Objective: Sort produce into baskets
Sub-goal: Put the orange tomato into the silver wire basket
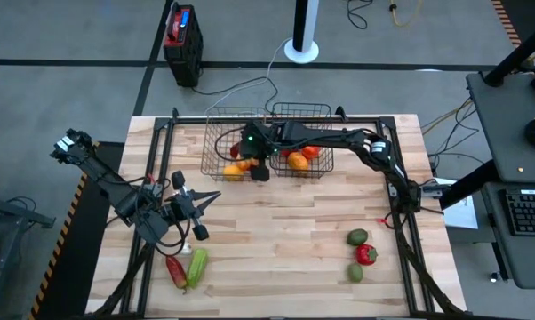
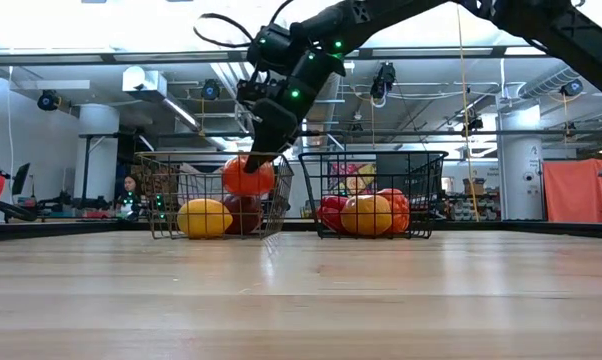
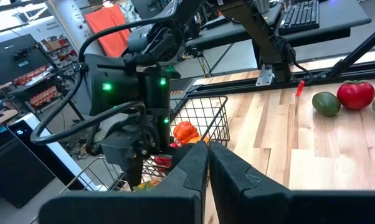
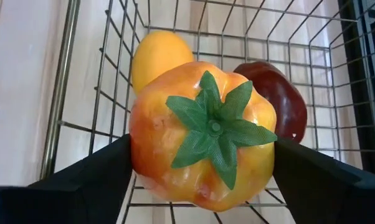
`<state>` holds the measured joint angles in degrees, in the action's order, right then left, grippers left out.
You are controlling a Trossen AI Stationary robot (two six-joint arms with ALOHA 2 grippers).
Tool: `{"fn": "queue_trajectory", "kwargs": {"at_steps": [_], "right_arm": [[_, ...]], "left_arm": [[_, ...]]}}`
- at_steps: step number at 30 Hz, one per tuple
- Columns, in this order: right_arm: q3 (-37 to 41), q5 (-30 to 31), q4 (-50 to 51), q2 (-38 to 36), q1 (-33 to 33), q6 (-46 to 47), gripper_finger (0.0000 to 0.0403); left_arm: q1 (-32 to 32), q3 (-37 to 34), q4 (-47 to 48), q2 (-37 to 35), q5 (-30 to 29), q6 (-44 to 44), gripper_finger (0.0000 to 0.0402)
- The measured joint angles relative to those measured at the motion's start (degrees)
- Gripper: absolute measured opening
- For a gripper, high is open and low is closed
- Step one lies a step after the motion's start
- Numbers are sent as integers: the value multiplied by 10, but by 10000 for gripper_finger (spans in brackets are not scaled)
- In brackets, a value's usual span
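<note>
Overall, the table (image 1: 276, 258) was inspected from its left edge across to its right. At about eight o'clock on the boards lay a red pepper (image 1: 175, 269) with a long green vegetable (image 1: 196, 266) just beside it, the two touching or nearly so. Just above them, near nine o'clock, the left gripper (image 1: 210, 197) waited over bare wood with its fingers (image 3: 190, 171) pressed together, holding nothing.

At twelve o'clock stood the two wire baskets, side by side. The left basket (image 1: 216, 142) held a yellow fruit (image 2: 204, 217) and a dark red piece (image 4: 275, 99). The right arm reached across from the table's right side, and the right gripper (image 2: 251, 160) hung inside this basket, jaws spread wide with one finger (image 4: 81, 177) against each flank of an orange-yellow tomato (image 4: 203, 137) — green calyx facing the wrist camera. In the low view the tomato sat above the yellow fruit; whether it rested on the other pieces could not be told.

The right basket (image 2: 421, 160) carried several red and orange pieces (image 2: 366, 213) — individual kinds not distinguishable.

At about four o'clock, well apart from the baskets, three pieces stood in a short row: a green fruit (image 1: 357, 236), a red tomato (image 1: 365, 255) and a smaller green piece (image 1: 355, 273).
</note>
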<state>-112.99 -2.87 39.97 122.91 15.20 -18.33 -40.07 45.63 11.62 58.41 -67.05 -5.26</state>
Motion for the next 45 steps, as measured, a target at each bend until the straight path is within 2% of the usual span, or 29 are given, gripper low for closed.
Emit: {"fn": "queue_trajectory", "kwargs": {"at_steps": [7,45], "right_arm": [[0,0,0,0,1,18,366],[0,-17,-13,0,1,28,369]], "left_arm": [[0,1,-1,0,-1,-3,0],[1,0,-3,0,-1,-7,0]]}}
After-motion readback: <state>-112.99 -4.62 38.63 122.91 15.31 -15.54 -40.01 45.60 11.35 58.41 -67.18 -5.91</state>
